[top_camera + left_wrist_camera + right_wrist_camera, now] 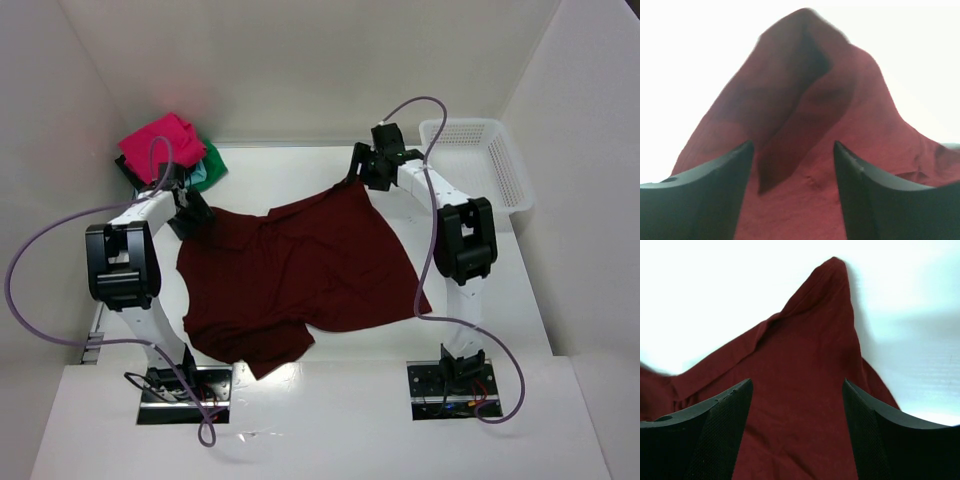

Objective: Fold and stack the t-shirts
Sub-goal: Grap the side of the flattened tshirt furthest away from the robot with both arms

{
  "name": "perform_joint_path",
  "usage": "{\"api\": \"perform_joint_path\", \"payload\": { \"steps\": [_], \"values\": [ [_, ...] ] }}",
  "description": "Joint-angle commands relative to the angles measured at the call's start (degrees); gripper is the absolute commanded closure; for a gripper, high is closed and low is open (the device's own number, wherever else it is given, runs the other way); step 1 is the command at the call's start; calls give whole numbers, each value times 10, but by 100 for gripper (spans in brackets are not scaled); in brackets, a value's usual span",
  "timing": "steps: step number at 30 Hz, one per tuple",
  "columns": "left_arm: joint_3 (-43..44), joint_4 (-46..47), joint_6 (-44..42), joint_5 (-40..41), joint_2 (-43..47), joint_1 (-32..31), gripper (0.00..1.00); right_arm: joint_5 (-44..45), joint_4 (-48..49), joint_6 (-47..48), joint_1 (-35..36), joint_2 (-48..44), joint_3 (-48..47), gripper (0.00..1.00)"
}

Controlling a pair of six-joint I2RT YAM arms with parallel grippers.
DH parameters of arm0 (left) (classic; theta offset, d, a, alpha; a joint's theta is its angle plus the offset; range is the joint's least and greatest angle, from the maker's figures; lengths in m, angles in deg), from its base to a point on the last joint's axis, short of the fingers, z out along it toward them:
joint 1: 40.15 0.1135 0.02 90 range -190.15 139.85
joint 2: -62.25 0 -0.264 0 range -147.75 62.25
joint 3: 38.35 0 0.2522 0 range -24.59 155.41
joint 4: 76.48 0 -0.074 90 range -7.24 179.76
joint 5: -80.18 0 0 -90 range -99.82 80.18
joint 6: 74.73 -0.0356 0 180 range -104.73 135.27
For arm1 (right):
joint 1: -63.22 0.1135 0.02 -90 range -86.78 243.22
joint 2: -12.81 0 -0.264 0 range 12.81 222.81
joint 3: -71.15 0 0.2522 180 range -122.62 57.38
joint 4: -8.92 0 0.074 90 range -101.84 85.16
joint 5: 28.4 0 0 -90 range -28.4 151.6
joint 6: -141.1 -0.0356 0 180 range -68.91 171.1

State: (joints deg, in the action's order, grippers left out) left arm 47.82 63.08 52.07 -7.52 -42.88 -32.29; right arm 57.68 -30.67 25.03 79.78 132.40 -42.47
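Observation:
A large maroon t-shirt [300, 270] lies spread and rumpled across the middle of the table. My left gripper [192, 215] is at its far left corner. In the left wrist view that gripper [792, 146] is open over the cloth [810, 90], which rises in a peaked fold ahead of the fingers. My right gripper [362, 178] is at the shirt's far right corner. It is open too [796, 385], with the pointed corner of cloth [810, 335] beyond it. Folded t-shirts are stacked at the back left, with pink [160, 143] on top, green [213, 160] showing beside it and a black edge [130, 170].
A white mesh basket [480, 160] stands at the back right, just behind the right arm. White walls close in the table on the left, back and right. Both arm bases sit at the near edge, with purple cables looping beside them.

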Motion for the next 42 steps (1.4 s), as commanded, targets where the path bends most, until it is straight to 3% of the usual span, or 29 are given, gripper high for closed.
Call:
{"api": "perform_joint_path", "payload": {
  "steps": [1,4,10,15,22,29,33,40,42],
  "values": [
    [37,36,-44,-32,-17,-2,30,-3,7,-7,-6,30,-41,22],
    [51,36,-51,-39,-31,-2,51,-8,7,-7,-12,44,-54,22],
    [39,31,-57,-39,-31,-2,63,-14,7,-13,-23,72,-87,22],
    [28,13,-68,-28,-11,-2,61,-26,2,-13,-28,103,-117,22],
    [22,-13,-92,-28,14,-2,46,-39,-22,-13,-28,129,-167,22],
    [6,-19,-103,-23,32,-2,44,-39,-31,-7,-28,170,-209,25],
    [-4,-14,-109,-29,26,-2,54,-23,-49,-2,-28,204,-260,27],
    [-4,-8,-119,-47,8,-2,61,16,-94,15,-28,274,-359,27],
    [-4,-8,-119,-47,8,-2,67,16,-99,21,-23,281,-366,27]
  ]
}}
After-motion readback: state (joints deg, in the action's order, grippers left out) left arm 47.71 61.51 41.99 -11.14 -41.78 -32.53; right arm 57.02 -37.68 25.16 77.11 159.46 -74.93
